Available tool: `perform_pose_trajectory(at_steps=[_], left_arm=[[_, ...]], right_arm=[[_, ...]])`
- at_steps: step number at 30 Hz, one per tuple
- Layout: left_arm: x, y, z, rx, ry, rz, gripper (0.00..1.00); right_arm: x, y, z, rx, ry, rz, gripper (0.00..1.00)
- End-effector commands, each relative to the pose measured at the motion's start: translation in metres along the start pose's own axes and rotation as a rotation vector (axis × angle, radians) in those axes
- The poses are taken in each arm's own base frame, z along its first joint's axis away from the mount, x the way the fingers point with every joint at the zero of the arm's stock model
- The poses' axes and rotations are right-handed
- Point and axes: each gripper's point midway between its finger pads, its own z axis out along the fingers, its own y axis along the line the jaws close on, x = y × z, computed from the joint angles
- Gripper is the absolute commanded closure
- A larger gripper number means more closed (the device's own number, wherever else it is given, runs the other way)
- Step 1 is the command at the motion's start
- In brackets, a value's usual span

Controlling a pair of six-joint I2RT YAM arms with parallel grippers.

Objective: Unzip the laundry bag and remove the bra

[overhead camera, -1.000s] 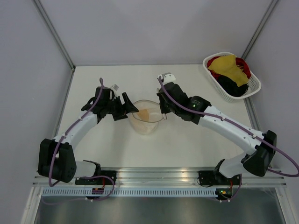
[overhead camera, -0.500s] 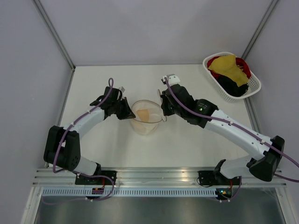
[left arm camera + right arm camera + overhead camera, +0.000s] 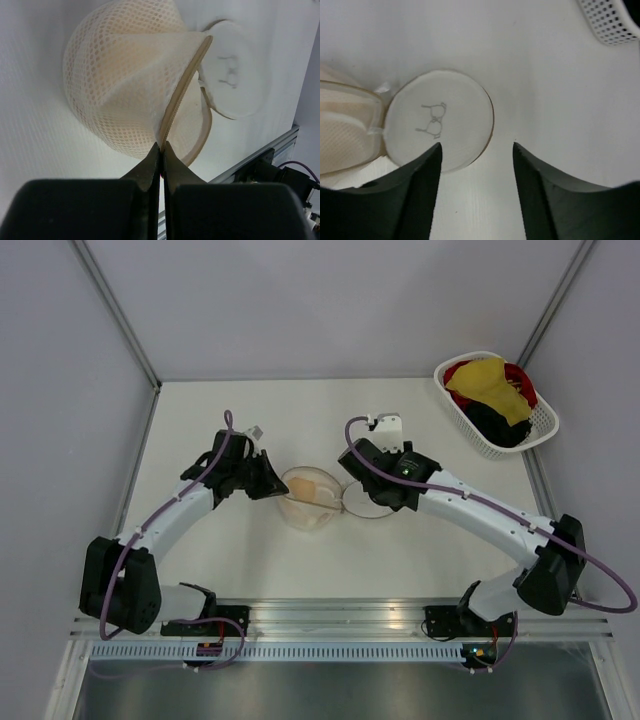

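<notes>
White mesh forms the laundry bag (image 3: 308,504), which sits on the counter (image 3: 240,410) between the two arms. Its zipped rim is already parted, and its round flap (image 3: 440,117), printed with a bra outline, lies flat to the right. The left gripper (image 3: 161,149) is pressed together on the tan zip tape at the bag's rim, pinning that edge. The right gripper (image 3: 476,150) hangs spread well above the flap, holding nothing. The bra (image 3: 314,488) is inside the bag, a peach shape showing through the netting.

Both look light and floppy. The mesh will likely crumple and follow whatever pulls it, so the pinned rim matters as an anchor. The padded cups should spring and bunch rather than slide cleanly, and straps may snag on netting or zip teeth. A sensible hold is the cup edge nearest the opening, pinched through the padding and drawn out sideways, away from the left gripper. The basket (image 3: 545,427) of coloured clothes stands well apart at the far right.
</notes>
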Motion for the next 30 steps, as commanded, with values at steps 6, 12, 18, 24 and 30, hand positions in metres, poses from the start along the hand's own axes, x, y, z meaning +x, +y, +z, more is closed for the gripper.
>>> perform_pose_trajectory(at_steps=[6, 12, 18, 24, 30], left_arm=[[0.024, -0.004, -0.002, 0.048, 0.050, 0.003, 0.98], [0.046, 0.012, 0.003, 0.010, 0.105, -0.007, 0.98], [0.054, 0.023, 0.002, -0.025, 0.116, -0.016, 0.98], [0.054, 0.026, 0.004, -0.041, 0.120, -0.020, 0.98], [0.054, 0.024, 0.002, -0.039, 0.116, -0.022, 0.98]], right_arm=[[-0.029, 0.101, -0.071, -0.674, -0.097, 0.081, 0.26], [0.005, 0.161, -0.050, -0.807, 0.003, 0.003, 0.29], [0.020, 0.202, -0.032, -0.867, 0.048, -0.022, 0.33], [0.044, 0.232, -0.011, -0.889, 0.121, -0.030, 0.41], [0.070, 0.247, 0.016, -0.850, 0.168, -0.041, 0.47]])
